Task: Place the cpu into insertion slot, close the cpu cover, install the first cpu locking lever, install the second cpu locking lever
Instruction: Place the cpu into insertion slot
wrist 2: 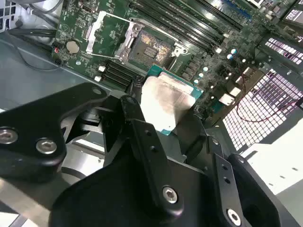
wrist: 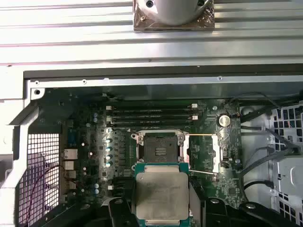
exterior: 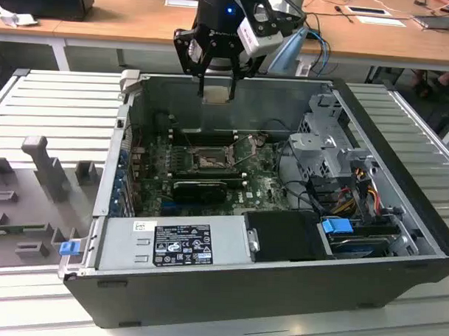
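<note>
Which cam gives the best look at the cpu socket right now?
First wrist view: it looks straight down into the open socket, cover swung aside. Second wrist view catches it at a slant beyond the held cpu. Exterior view has it small, deep in the case.

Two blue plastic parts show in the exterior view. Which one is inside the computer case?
The larger blue part toward the exterior view's right, beside the black box. The smaller blue part is outside the case wall, at the exterior view's left.
</note>
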`<state>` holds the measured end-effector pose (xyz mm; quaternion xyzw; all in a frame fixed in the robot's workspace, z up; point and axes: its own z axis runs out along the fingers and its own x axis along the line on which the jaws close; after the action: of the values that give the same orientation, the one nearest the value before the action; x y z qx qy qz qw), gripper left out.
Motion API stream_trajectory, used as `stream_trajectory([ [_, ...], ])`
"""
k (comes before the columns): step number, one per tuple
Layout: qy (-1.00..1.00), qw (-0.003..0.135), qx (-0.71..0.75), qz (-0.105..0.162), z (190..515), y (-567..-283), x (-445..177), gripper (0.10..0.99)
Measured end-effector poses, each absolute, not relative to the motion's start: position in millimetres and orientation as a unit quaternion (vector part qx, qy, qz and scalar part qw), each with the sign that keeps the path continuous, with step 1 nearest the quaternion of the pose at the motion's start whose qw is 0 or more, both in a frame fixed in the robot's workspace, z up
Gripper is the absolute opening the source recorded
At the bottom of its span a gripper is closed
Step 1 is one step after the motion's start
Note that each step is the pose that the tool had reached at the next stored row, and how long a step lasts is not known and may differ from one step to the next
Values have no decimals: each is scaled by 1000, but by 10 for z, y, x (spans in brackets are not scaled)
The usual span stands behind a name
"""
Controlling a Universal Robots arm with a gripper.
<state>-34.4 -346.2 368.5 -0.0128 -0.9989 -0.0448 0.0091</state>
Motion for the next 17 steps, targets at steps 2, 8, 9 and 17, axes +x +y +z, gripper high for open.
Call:
stream_trajectory([
  [2,-999,9,-17,-45,3685,-3462,-345,537],
  [8,-998,8,-48,-45,3683,-3462,-346,537],
  [9,-998,7,-51,-45,3682,-3462,-348,537],
  [17,-997,7,-56,-45,3664,-3462,-348,537],
])
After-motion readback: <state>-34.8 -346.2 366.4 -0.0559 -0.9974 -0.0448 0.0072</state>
